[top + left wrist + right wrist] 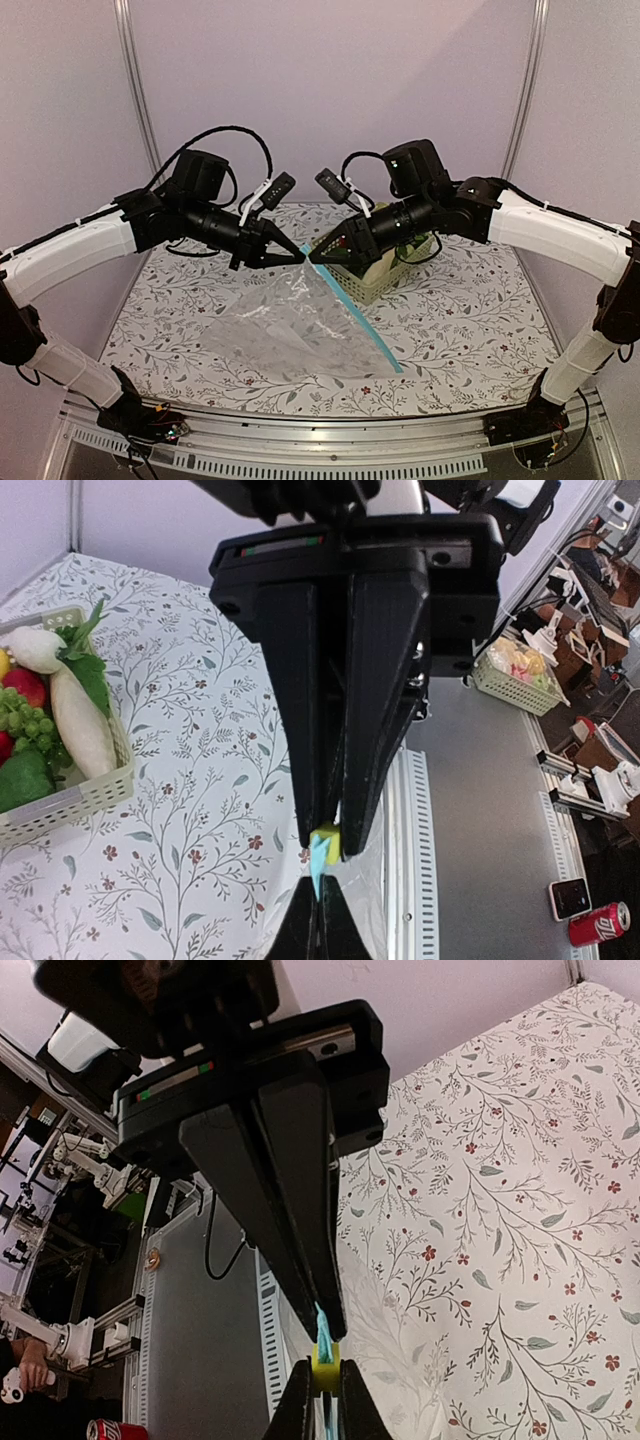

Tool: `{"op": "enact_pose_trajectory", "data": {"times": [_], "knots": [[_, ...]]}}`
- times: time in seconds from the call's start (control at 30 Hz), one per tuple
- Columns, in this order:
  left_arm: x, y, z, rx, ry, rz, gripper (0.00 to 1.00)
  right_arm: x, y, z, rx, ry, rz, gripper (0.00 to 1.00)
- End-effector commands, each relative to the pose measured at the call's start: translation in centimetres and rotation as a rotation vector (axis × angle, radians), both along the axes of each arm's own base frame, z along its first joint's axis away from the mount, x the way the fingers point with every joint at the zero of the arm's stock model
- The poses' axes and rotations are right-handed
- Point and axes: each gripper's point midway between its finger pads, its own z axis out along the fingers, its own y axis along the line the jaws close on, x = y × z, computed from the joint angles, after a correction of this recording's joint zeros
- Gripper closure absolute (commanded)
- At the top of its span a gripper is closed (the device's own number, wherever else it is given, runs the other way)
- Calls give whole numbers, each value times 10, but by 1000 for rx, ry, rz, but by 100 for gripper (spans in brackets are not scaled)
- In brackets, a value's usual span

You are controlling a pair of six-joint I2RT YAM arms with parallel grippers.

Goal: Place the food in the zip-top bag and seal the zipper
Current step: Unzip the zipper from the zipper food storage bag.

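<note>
**Both jaws pinch one end of the zipper**

Left jaws & right jaws are closed, tip against tip, each nipping the same raised end of the zipper (360, 318). A small yellow piece (328, 842) shows betw. them. Below the jaws the zip-top bag (280, 330) hangs down to the surface (460, 330). It looks thin, floppy, v. light & prob. slippery, so the stiffer zipper strip is the better hold, not the film. Beside the right jaws, the food (80, 720) lies in the basket (390, 278), not yet bagged.
</note>
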Motion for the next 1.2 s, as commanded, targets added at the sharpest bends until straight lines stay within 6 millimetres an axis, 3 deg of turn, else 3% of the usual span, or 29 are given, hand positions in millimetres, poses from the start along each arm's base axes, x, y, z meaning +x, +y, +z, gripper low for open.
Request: {"op": "enact_pose_trajectory", "data": {"times": [0.0,1.17], "knots": [[4,3,1,-6,-10,23,100,5,-3,-4,-15,-18,-29,100],[15,12,10,-44,-15,77,100,10,-5,-26,-99,-49,-72,100]]}}
